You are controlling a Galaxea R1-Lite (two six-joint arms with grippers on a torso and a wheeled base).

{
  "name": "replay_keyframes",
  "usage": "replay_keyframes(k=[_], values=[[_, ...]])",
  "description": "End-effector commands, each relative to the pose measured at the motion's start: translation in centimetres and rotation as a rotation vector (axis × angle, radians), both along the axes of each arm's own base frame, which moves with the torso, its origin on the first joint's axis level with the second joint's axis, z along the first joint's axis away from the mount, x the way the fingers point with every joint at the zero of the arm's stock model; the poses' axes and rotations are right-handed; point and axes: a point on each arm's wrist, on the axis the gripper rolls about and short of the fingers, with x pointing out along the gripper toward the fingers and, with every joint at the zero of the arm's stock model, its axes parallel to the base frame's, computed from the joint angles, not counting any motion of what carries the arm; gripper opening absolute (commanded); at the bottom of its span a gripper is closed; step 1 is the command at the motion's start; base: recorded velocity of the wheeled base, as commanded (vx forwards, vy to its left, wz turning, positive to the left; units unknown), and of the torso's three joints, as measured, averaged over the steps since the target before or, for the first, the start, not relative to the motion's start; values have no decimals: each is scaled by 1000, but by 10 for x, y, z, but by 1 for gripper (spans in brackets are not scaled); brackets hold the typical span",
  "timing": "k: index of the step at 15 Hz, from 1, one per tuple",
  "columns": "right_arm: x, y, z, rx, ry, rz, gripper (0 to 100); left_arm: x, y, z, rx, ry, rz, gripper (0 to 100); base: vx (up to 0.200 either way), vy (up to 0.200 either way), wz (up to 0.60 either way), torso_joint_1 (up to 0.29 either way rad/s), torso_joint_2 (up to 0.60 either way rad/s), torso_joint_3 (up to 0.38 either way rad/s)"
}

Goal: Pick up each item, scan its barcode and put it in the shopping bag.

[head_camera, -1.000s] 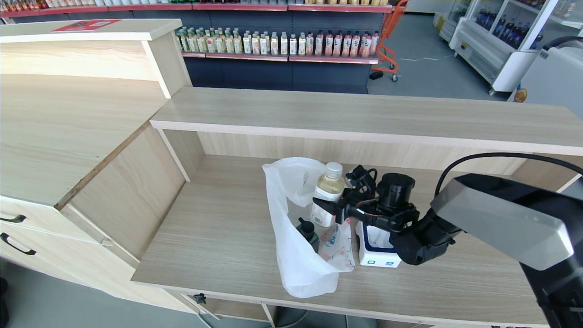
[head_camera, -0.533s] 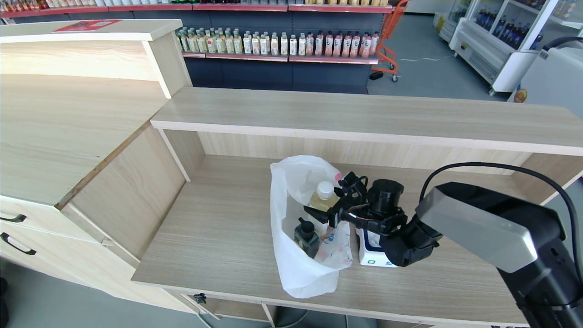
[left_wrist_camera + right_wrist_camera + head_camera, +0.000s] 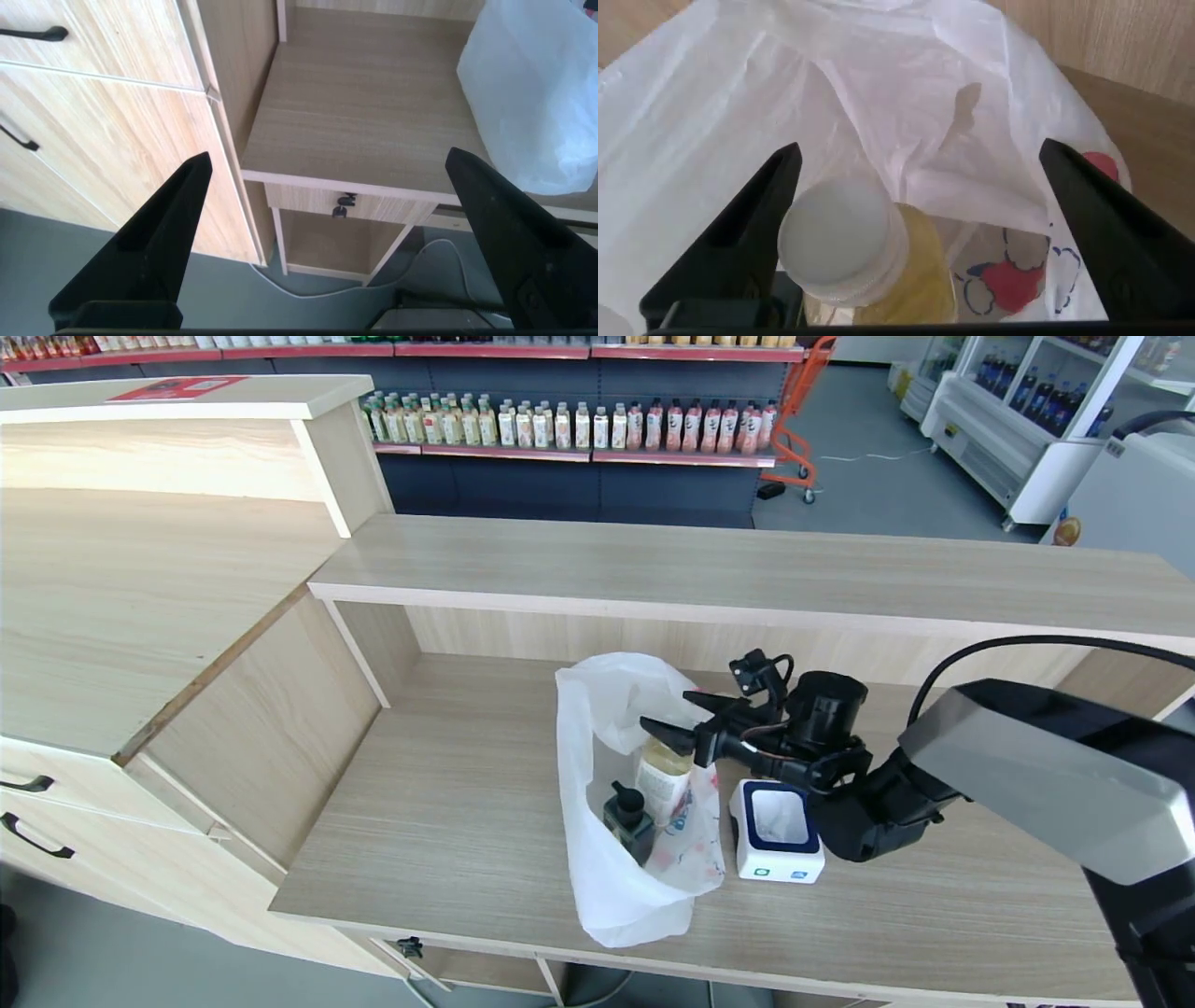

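Right gripper (image 3: 667,711) hovers just above the shopping bag (image 3: 597,868), jaws spread wide, gripping nothing. The white-capped drink bottle (image 3: 661,782) stands inside the bag, beside a dark pump bottle (image 3: 627,817). Bagging looks done here. Next up, I'd say: rise clear of the bag's mouth without snagging plastic.

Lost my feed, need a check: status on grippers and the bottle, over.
Right gripper open, above shopping bag. Left gripper open, away from bag. Bottle inside bag, cap up. Scanner beside bag, not obstructing.
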Motion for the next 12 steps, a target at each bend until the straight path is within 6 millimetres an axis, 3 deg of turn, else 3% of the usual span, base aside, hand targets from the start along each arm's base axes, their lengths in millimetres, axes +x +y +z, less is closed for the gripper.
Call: replay_keyframes(k=[1,4,7,9,12], values=[[-27,-26,45,83,46,-32,100,0,0,0,0,0,0,100,0,0,0,0,0,0],[-77,-74,73,73,112,-118,100,0,0,0,0,0,0,100,0,0,0,0,0,0],[-155,-127,102,65,155,-244,100,0,0,0,0,0,0,100,0,0,0,0,0,0],[-222,-164,95,69,182,-420,100,0,0,0,0,0,0,100,0,0,0,0,0,0],[-337,-168,60,42,213,-650,100,0,0,0,0,0,0,100,0,0,0,0,0,0]])
